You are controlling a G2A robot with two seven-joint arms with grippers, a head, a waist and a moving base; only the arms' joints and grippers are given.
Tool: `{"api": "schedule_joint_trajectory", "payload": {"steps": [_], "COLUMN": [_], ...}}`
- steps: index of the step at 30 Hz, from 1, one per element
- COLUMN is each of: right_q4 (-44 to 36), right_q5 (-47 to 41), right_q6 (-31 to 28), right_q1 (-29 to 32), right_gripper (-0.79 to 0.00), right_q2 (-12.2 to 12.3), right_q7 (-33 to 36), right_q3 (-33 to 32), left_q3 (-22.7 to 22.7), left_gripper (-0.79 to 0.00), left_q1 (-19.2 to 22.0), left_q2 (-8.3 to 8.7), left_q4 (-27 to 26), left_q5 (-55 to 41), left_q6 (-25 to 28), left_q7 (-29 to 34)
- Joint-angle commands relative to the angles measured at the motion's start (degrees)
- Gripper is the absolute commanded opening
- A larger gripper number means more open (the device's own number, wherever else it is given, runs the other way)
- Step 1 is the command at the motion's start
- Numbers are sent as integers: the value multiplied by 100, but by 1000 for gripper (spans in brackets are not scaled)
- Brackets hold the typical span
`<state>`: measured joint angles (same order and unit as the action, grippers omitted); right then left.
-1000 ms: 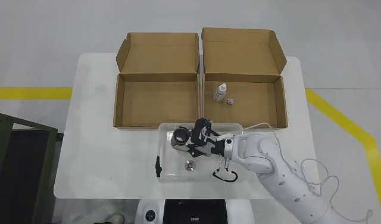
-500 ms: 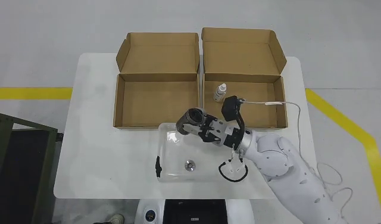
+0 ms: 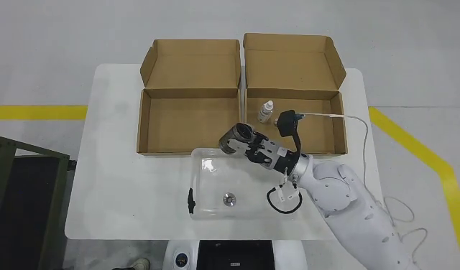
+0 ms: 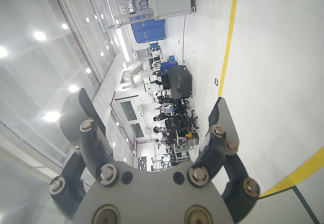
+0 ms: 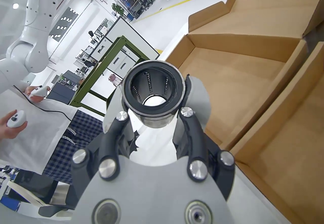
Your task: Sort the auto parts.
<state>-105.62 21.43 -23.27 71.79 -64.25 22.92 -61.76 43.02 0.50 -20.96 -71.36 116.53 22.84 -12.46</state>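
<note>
R gripper (image 5: 154, 105) clamps bearing (image 5: 153, 88) by its sides, held above tray (image 3: 212, 187) rim so it clears. Empty box (image 3: 188, 123) just ahead, prob. drop spot. L gripper (image 4: 152, 106) spread, empty.

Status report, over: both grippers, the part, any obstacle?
Right gripper shut on bearing, held by the left box near corner. Left gripper open, holding nothing. No obstacle seen.
</note>
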Motion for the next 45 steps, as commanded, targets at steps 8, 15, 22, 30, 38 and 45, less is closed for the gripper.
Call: {"api": "schedule_joint_trajectory", "payload": {"steps": [8,15,22,30,38,45], "right_q4": [0,0,6,495,1040,1487], "right_q5": [0,0,22,409,1014,1508], "right_q6": [-1,-1,9,84,316,384], "right_q1": [0,0,7,-485,-1126,-1624], "right_gripper": [-785,-785,-785,-785,-785,-785], "right_q2": [0,0,-4,-113,-292,-460], "right_q7": [0,0,-14,-113,-437,-560], "right_q3": [0,0,18,323,756,1172], "left_q3": [0,0,0,0,0,0], "left_gripper": [0,0,0,0,0,0], "left_q1": [0,0,0,0,0,0], "left_q2": [0,0,0,0,0,0], "left_q4": [0,0,0,0,0,0], "left_q5": [0,0,0,0,0,0], "left_q6": [0,0,0,0,0,0], "left_q7": [0,0,0,0,0,0]}}
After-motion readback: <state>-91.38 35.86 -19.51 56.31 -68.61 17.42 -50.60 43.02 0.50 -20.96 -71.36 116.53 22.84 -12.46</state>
